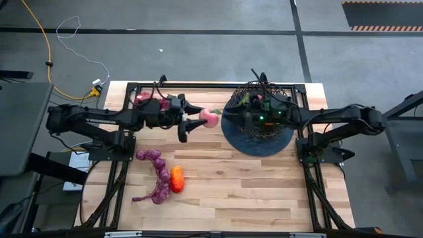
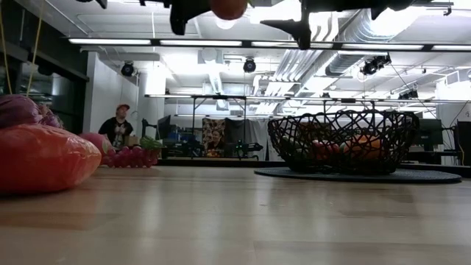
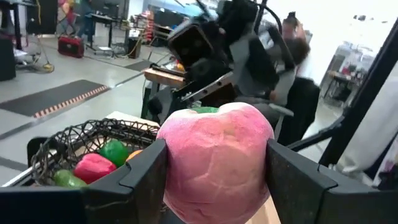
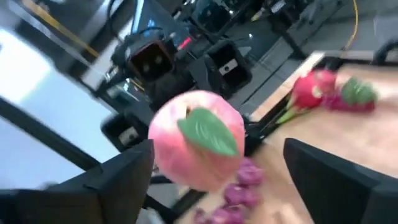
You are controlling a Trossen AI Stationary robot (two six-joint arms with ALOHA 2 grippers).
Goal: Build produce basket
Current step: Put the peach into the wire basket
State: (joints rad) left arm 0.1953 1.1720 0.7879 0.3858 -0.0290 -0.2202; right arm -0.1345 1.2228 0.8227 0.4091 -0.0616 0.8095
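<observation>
My left gripper point(image 1: 200, 119) is shut on a pink apple-like fruit with a green leaf point(image 1: 211, 118), high above the table just left of the basket. The black wire-mesh basket point(image 1: 259, 109) stands on its dark round disc point(image 1: 256, 140) at the far right and holds green, red and orange pieces point(image 3: 93, 167). My right gripper point(image 4: 217, 186) is open above the basket and faces the fruit point(image 4: 199, 138). Its fingers stand apart from the fruit on either side. A string of purple onions and an orange piece point(image 1: 176, 178) lie on the table at the near left. My left gripper pinches the pink fruit by two opposite sides point(image 3: 171, 168) between its two fingers point(image 3: 144, 177). The fingers lie level and come from the table's left. The fruit is lifted clear of the table, its leaf end pointing toward the basket.
More produce, red, purple and green point(image 1: 143, 99), lies at the far left corner, and also shows in the right wrist view point(image 4: 329, 93). A big red-orange piece point(image 2: 40, 158) fills the left of the low view. A person point(image 2: 118, 129) sits in the room behind.
</observation>
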